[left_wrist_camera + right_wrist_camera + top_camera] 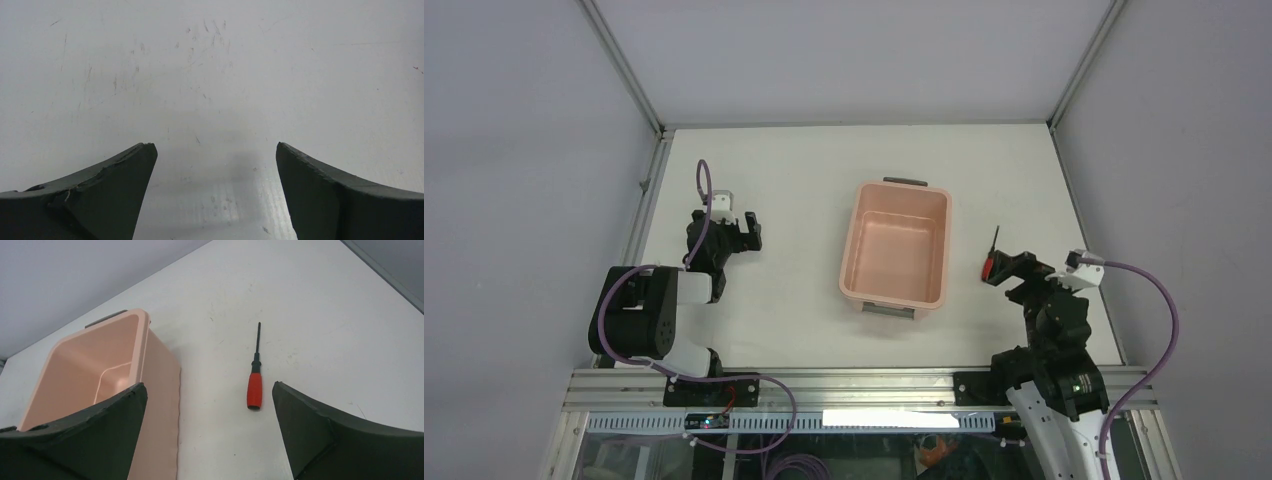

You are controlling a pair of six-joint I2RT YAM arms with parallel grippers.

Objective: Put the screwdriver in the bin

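The screwdriver (255, 377) lies on the surface (804, 180) right of the bin (896, 248). The right fingers (325, 435) spread wide near its handle; the left fingers (110, 195), also wide, are well left of the bin.

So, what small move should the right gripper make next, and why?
Probably ease the open right gripper forward and down until its fingers straddle the red handle of the small red-and-black screwdriver. The screwdriver lies flat and free on the white table, just ahead of the fingers, beside the salmon-pink plastic bin. Nothing is held yet.
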